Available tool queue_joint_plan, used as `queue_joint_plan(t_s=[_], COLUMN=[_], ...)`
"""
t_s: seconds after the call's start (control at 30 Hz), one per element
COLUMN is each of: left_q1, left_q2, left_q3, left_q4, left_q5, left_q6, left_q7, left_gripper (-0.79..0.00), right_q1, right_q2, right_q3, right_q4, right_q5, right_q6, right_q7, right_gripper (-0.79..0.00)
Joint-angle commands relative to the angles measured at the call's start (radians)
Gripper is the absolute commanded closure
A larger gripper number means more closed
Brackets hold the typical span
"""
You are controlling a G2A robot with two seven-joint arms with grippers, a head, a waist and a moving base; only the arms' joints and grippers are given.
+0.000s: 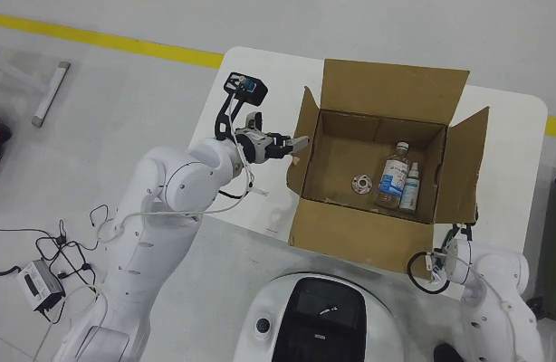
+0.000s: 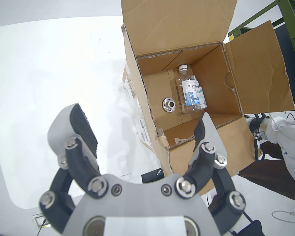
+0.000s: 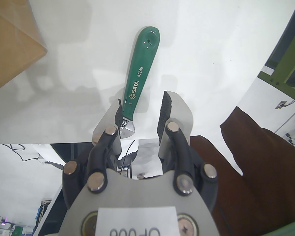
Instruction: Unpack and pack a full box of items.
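The left end effector (image 2: 140,114) hangs above the white worktop (image 2: 51,62), its fingers (image 2: 84,128) spread wide with nothing between them. It is just left of an open cardboard box (image 2: 182,25) whose flaps are folded open. On the box floor a clear bottle (image 2: 186,87) with a white cap lies on its side. What looks like a smaller bottle (image 2: 201,94) rests against it. A round metal flange (image 2: 169,104) lies just left of them.

desk (image 1: 278,72) white, under left hand (image 1: 298,143) | green frame (image 3: 285,69) beside right hand (image 3: 142,104) | yellow floor line (image 1: 97,38) beyond left hand | cables (image 1: 52,244) on floor
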Motion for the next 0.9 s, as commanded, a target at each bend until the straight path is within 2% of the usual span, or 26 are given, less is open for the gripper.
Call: queue_joint_plan(t_s=[0.0, 0.87], left_q1=[0.0, 0.0], left_q2=[0.0, 0.0], left_q3=[0.0, 0.0], left_q4=[0.0, 0.0], left_q5=[0.0, 0.0], left_q6=[0.0, 0.0], left_q7=[0.0, 0.0], left_gripper=[-0.785, -0.785], right_q1=[-0.001, 0.008], right_q2=[-0.005, -0.03], right_q3=[0.008, 0.015], right_q4=[0.004, 0.032], right_q5=[0.001, 0.016], right_q6=[0.0, 0.0], right_q7=[0.0, 0.0], right_gripper=[-0.351, -0.354])
